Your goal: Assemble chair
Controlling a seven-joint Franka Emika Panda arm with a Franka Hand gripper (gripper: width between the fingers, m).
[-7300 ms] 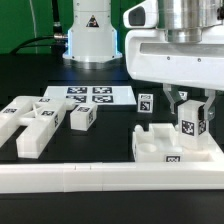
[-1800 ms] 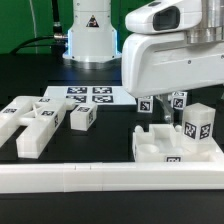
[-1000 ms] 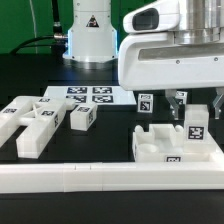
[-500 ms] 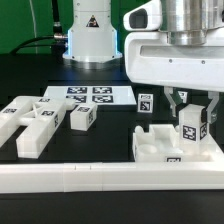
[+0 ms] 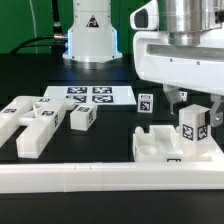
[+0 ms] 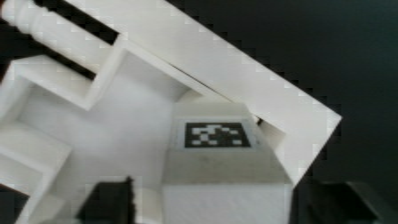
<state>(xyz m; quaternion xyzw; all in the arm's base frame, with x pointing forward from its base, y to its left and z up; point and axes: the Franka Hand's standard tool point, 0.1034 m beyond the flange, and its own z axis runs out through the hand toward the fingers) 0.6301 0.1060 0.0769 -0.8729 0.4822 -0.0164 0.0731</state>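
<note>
The tray-like chair seat lies at the exterior view's right, against the long rail. A white tagged bar stands upright on the seat's right end. My gripper hangs straight over that bar, one finger on each side. In the wrist view the bar with its tag fills the space between my dark fingers, and a strip of gap shows on one side. The jaws still clamp it. The seat's wall runs beside the bar.
A small tagged block stands behind the seat. At the exterior view's left lie more white chair pieces and a tagged block. The marker board lies at the back. The long L-shaped rail borders the front.
The bar still stands straight on the seat's right end. My jaws are still closed on it.
</note>
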